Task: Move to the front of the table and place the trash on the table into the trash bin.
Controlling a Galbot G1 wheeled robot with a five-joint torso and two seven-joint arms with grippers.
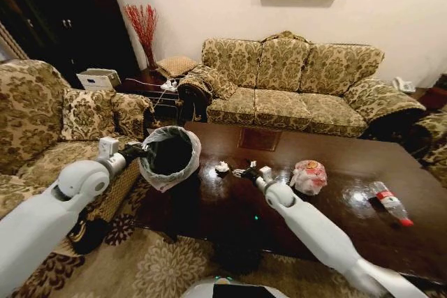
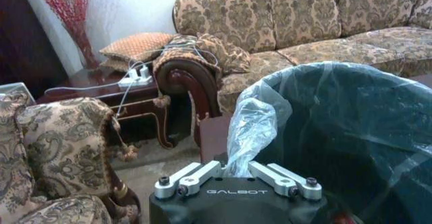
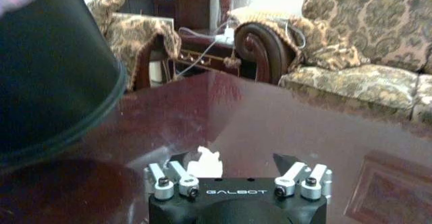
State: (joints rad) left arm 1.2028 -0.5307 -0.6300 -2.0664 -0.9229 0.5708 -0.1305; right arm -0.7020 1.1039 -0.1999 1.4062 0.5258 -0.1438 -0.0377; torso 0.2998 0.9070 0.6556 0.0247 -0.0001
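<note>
Left gripper (image 2: 236, 176) pinches the bin (image 1: 168, 155) liner at the table (image 1: 335, 221) edge; right gripper (image 1: 241, 171), spread empty, nears the paper ball (image 1: 222, 167), and should straddle it squarely before closing.

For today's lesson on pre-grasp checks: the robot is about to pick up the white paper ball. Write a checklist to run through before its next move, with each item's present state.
1. Right tool open: ok, its fingers stand spread.
2. White paper ball between the fingers: not ok, it sits off to one side, near one finger.
3. Left tool gripping the bin liner: ok, shut on the plastic.
4. Trash bin held near the ball, mouth facing up: ok.
5. Pink-white bag bundle and bottle out of the right arm's way: ok.
6. Red-and-black wrapper located: cannot tell.
</note>
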